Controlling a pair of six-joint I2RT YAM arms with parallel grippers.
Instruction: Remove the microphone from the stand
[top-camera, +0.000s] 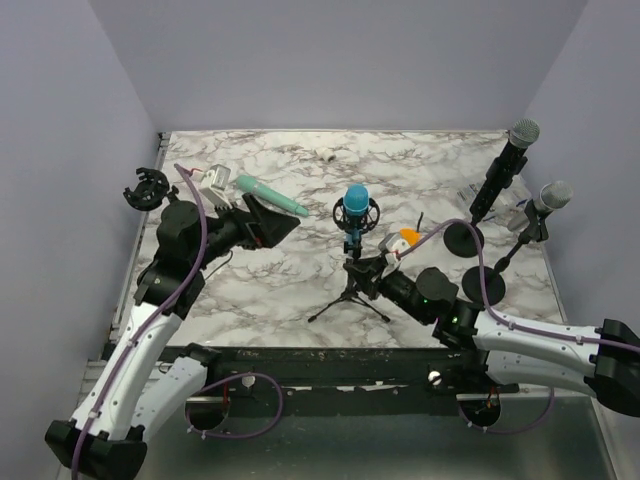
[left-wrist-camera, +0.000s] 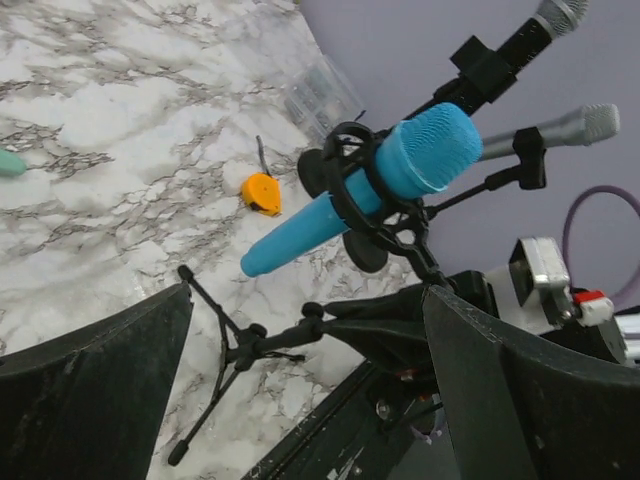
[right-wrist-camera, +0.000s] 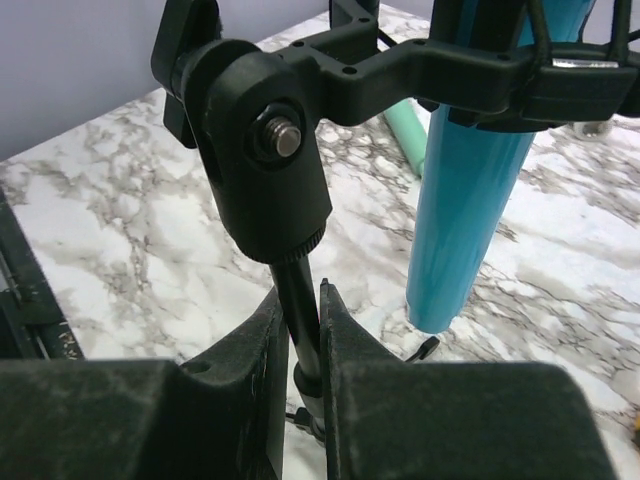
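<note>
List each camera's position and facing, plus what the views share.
Top external: above and behind the arm bases, looking down on the table; both arms show, left gripper open, right gripper at the tripod stand.
Left wrist: well above the table, facing the blue microphone; own fingers frame the bottom.
Right wrist: above the table, looking across at the stand's pole; own fingers shut on it.
Shared: all three show the blue microphone and stand.
</note>
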